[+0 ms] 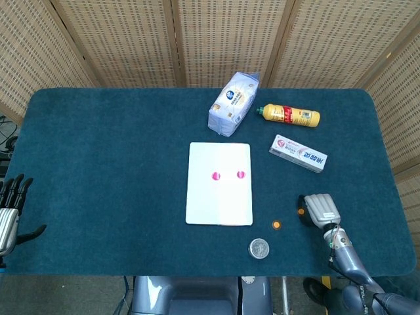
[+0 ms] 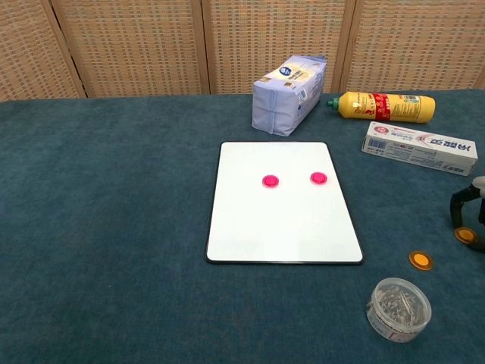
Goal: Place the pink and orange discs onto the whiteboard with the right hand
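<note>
Two pink discs (image 1: 216, 176) (image 1: 241, 174) lie on the whiteboard (image 1: 219, 203) at mid-table; the chest view shows the same pink discs (image 2: 270, 180) (image 2: 319, 177) on the whiteboard (image 2: 280, 227). One orange disc (image 2: 420, 260) lies on the cloth right of the board. A second orange disc (image 2: 465, 234) lies between the fingers of my right hand (image 1: 320, 210), which arches over it with fingers apart; I see no lift. My left hand (image 1: 10, 210) hangs open at the table's left edge, holding nothing.
A tissue pack (image 1: 233, 103), a yellow bottle (image 1: 289, 115) and a toothpaste box (image 1: 298, 153) lie beyond the board at the back right. A round clear container of clips (image 2: 398, 309) stands near the front edge, close to the orange discs.
</note>
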Robot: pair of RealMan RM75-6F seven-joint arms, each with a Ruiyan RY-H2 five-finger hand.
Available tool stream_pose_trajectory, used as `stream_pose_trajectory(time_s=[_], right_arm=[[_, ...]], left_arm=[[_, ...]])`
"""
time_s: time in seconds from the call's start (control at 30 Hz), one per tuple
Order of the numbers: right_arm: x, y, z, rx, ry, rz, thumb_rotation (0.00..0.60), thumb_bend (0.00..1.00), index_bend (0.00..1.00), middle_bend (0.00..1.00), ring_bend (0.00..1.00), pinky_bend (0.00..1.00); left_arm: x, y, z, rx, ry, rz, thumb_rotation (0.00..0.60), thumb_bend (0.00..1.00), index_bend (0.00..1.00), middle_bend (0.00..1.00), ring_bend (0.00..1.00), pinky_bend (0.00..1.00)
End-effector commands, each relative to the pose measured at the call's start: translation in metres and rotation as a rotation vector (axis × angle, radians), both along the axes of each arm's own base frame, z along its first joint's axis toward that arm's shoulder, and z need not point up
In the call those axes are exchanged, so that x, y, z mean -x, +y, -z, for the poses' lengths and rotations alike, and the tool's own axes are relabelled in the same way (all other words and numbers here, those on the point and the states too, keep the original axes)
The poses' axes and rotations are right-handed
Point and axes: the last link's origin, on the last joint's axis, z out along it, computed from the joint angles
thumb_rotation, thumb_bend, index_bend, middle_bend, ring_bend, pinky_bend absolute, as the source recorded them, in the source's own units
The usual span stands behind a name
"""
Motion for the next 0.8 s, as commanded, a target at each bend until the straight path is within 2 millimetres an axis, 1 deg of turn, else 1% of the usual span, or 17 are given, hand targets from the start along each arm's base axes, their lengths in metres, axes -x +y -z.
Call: stream_pose_trajectory(time_s=[0.03, 0.13, 0.17, 0.23, 0.27, 0.33, 0.37, 0.4, 0.43, 0.57, 0.7, 0.8], right_arm=[[-0.003, -0.002, -0.002, 0.007, -0.018, -0.003, 0.6, 0.37, 0.46, 0.92, 0.93, 1.0], [-0.018, -0.012, -0.005, 0.02, -0.043, -0.034, 0.6, 0.39, 0.46, 0.92, 0.93, 1.0], [-0.026, -0.016, -0.006, 0.021, -0.048, -0.052, 0.6, 0.39, 0.46, 0.92, 0.93, 1.0], [-0.047, -0.025, -0.005, 0.023, -0.062, -0.094, 0.6, 0.39, 0.46, 0.92, 0.93, 1.0], [-0.065, -0.032, -0.003, 0.021, -0.078, -0.126, 0.6, 0.39, 0.46, 0.92, 0.93, 1.0], [-0.088, -0.041, 0.003, 0.01, -0.091, -0.155, 0.6, 0.39, 0.46, 0.92, 0.93, 1.0], [-0.096, -0.043, 0.005, 0.005, -0.095, -0.164, 0.6, 0.39, 0.46, 0.92, 0.93, 1.0], [-0.107, -0.046, 0.008, -0.002, -0.104, -0.18, 0.6, 0.39, 0.46, 0.92, 0.93, 1.0], [-0.126, -0.052, 0.015, -0.013, -0.114, -0.202, 0.6, 0.39, 0.46, 0.92, 0.93, 1.0], [-0.168, -0.064, 0.032, -0.022, -0.118, -0.238, 0.6, 0.39, 0.46, 0.92, 0.93, 1.0], [-0.2, -0.072, 0.053, -0.026, -0.146, -0.211, 0.6, 0.39, 0.46, 0.92, 0.93, 1.0], [-0.217, -0.076, 0.068, -0.036, -0.134, -0.203, 0.6, 0.39, 0.46, 0.92, 0.93, 1.0]], left_arm=[[0.0, 0.0, 0.0, 0.0, 0.0, 0.0, 0.6, 0.0, 0.0, 0.0, 0.0, 0.0], [-0.001, 0.0, 0.0, 0.002, 0.002, 0.001, 0.6, 0.0, 0.0, 0.0, 0.0, 0.0], [-0.001, 0.0, 0.001, 0.002, 0.001, 0.001, 0.6, 0.0, 0.0, 0.0, 0.0, 0.0], [-0.001, 0.0, 0.001, 0.004, 0.001, 0.001, 0.6, 0.0, 0.0, 0.0, 0.0, 0.0], [-0.001, 0.001, 0.001, 0.005, 0.0, 0.0, 0.6, 0.0, 0.0, 0.0, 0.0, 0.0], [-0.001, 0.001, 0.001, 0.006, -0.001, -0.001, 0.6, 0.0, 0.0, 0.0, 0.0, 0.0], [-0.001, 0.001, 0.001, 0.006, -0.001, -0.001, 0.6, 0.0, 0.0, 0.0, 0.0, 0.0], [-0.001, 0.001, 0.001, 0.006, -0.002, -0.001, 0.6, 0.0, 0.0, 0.0, 0.0, 0.0], [-0.001, 0.001, 0.001, 0.007, -0.004, -0.002, 0.6, 0.0, 0.0, 0.0, 0.0, 0.0], [0.001, 0.002, 0.0, 0.008, -0.009, -0.008, 0.6, 0.0, 0.0, 0.0, 0.0, 0.0], [0.002, 0.001, -0.001, 0.007, -0.011, -0.013, 0.6, 0.0, 0.0, 0.0, 0.0, 0.0], [0.002, 0.001, -0.001, 0.006, -0.015, -0.015, 0.6, 0.0, 0.0, 0.0, 0.0, 0.0]])
